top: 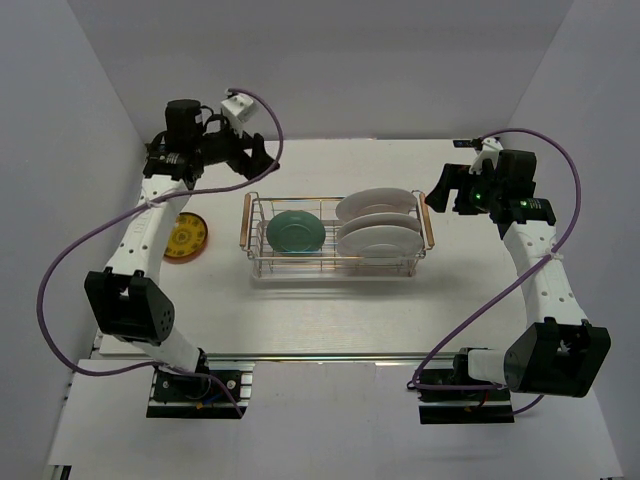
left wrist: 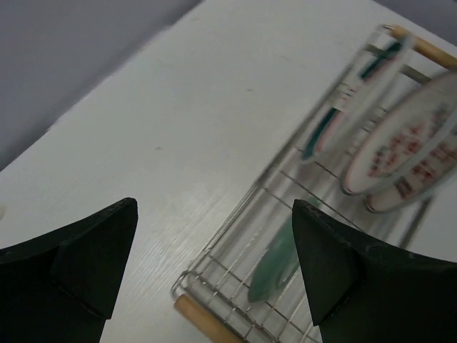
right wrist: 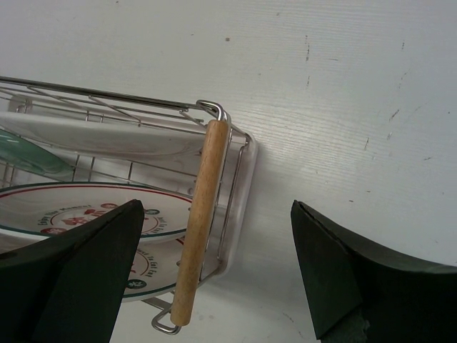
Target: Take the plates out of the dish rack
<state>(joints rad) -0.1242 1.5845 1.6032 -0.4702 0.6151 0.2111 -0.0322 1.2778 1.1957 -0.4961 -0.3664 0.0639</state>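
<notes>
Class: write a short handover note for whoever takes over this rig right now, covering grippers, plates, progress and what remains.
Left gripper: open, empty, beyond the left end of the dish rack.
Right gripper: open, empty, by the right handle.
Done: yellow plate on the table left of the rack, orange-red rim showing beneath.
To do: teal plate and white plates, in the rack.

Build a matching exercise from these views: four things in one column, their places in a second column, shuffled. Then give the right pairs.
Things
1. yellow plate
2. teal plate
3. white plates
4. wooden handles

Places
A. standing in the left half of the dish rack
B. at the rack's two short ends
C. lying outside the rack, to its left
D. standing in the rack's right half

Pairs: 1-C, 2-A, 3-D, 4-B
</notes>
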